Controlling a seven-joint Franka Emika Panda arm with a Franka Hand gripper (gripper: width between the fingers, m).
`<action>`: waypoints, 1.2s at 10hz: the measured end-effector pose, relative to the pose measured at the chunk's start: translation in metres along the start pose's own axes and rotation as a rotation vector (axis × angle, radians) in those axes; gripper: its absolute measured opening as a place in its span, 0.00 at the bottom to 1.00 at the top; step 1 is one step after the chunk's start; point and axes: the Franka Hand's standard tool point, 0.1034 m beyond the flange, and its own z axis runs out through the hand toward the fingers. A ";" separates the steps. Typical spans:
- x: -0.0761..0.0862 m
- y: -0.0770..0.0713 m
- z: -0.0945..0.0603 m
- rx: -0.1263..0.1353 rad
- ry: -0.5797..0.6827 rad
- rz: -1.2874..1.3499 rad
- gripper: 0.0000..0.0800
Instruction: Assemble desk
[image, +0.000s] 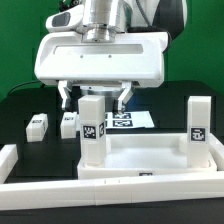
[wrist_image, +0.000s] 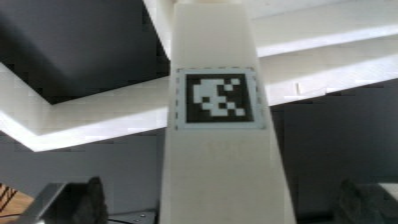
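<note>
The desk's tabletop (image: 145, 150) lies flat on the black counter (image: 20, 105), inside the white border bars (image: 60, 190). One leg (image: 92, 125) stands upright at its corner on the exterior view's left, and a second leg (image: 197, 125) stands at the corner on the exterior view's right. Two more legs (image: 38, 124) (image: 68, 122) lie loose on the counter, beside the marker board (image: 130, 120).

The claw (image: 95, 97) hangs over the left standing leg with its jaws spread wide. There is a clear gap between each finger and the leg, so it holds nothing. In the wrist view the leg's tag (wrist_image: 217, 98) sits centred, with the fingertips (wrist_image: 80, 200) well off to either side.

The leg looks seated, though the pictures do not show how tight the joint is. The step in hand is probably to back away. That is best done with a straight upward lift and the jaws kept wide, so that neither finger brushes the leg and tips or loosens it. Only once it is above the leg's top should the claw swing toward the loose legs.
</note>
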 end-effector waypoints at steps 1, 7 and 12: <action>0.001 -0.001 0.000 0.001 -0.002 0.000 0.81; 0.012 0.018 0.003 0.007 -0.271 0.035 0.81; 0.013 0.004 -0.008 0.030 -0.643 0.051 0.81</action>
